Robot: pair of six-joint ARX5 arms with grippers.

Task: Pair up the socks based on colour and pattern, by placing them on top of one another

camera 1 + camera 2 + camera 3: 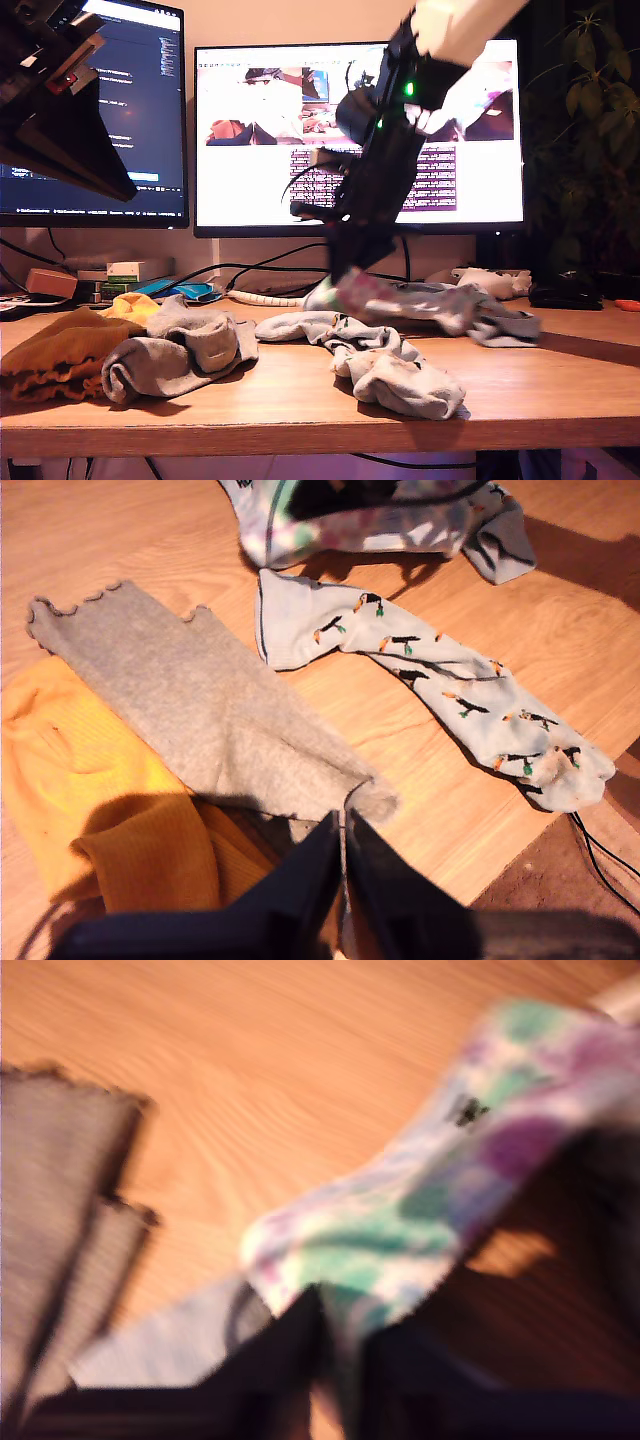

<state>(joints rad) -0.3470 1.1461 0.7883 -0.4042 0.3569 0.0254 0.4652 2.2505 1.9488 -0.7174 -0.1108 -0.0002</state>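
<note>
Our second gripper (352, 280) hangs low over the middle of the wooden desk (300, 400), its jaws pressed together on one end of a tie-dye sock (440, 1210), white with pink, purple and green blotches. In the exterior view that sock (420, 298) trails from the jaws toward the exterior view's right, just above the desk, and the picture is blurred there. In the second wrist view the cloth runs up between the dark fingers (290, 1360), with a grey frilly-cuffed sock (60, 1220) lying beside it on the wood.

Our first gripper (343, 855) is raised at the exterior view's upper left (60, 90), well apart from the socks. Its jaws sit pressed together with only a thin slit between them, and they hold nothing.

Below it, a plain grey sock (200, 720) with a wavy cuff lies across a mustard-yellow sock (110, 810), overlapping it. Just beside these lies a pale sock with small bird-like prints (440, 690), flat on the wood, its cuff near the tie-dye cloth.

In the exterior view the mustard sock (60, 360) sits at the near left, a bunched grey sock (180, 355) touches it, and another crumpled pale sock (390, 365) lies near the middle front. Two lit monitors (360, 130) stand at the far edge.
</note>
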